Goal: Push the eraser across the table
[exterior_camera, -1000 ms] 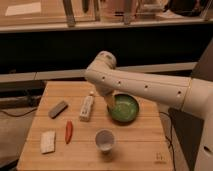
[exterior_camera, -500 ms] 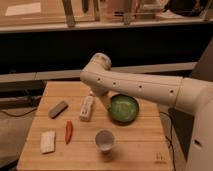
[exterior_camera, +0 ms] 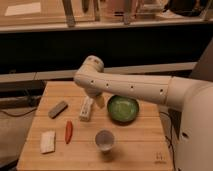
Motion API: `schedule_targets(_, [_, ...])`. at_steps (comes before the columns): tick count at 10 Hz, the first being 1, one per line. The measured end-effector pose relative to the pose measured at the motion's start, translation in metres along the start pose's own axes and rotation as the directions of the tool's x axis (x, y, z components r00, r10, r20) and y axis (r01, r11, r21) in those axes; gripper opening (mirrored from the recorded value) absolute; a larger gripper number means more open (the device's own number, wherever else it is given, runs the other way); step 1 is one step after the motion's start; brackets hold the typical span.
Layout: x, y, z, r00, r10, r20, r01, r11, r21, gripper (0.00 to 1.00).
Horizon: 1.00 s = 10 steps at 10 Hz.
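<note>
The eraser point(exterior_camera: 57, 109), a small flat dark grey rectangular block, lies at a slant on the square light wooden plank table point(exterior_camera: 135, 156), toward its far left corner as the camera sees it, and it rests just where it did a second ago: nothing has touched it. Just beside it, nearer the middle, lies a white tube point(exterior_camera: 86, 108). In front of these are a slim red pepper-like object point(exterior_camera: 68, 131) and a whitish-beige rectangular block point(exterior_camera: 47, 141), with a small pale cup point(exterior_camera: 104, 140) further along. What has changed is the white robot arm point(exterior_camera: 135, 88). Over the last second its gripper point(exterior_camera: 97, 100) has swung from above the rim of the round green bowl point(exterior_camera: 123, 109) to hang between bowl and tube, close to the tube's far end. Whether the gripper is open or closed cannot be told here. By my judgement the approach is under way but the push has not begun. The tube lies between gripper and eraser, so the arm likely has to pass over or behind it to avoid knocking it.
</note>
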Motion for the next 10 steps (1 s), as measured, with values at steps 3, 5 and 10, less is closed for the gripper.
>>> schedule_targets(3, [-0.015, -0.012, 0.009, 0.999, -0.048, 0.016, 0.047, 0.999, 0.005, 0.8])
schedule_targets(5, [-0.02, -0.017, 0.015, 0.997, -0.072, 0.027, 0.072, 0.997, 0.01, 0.8])
schedule_targets(10, [-0.037, -0.028, 0.029, 0.992, -0.12, 0.047, 0.119, 0.993, 0.025, 0.8])
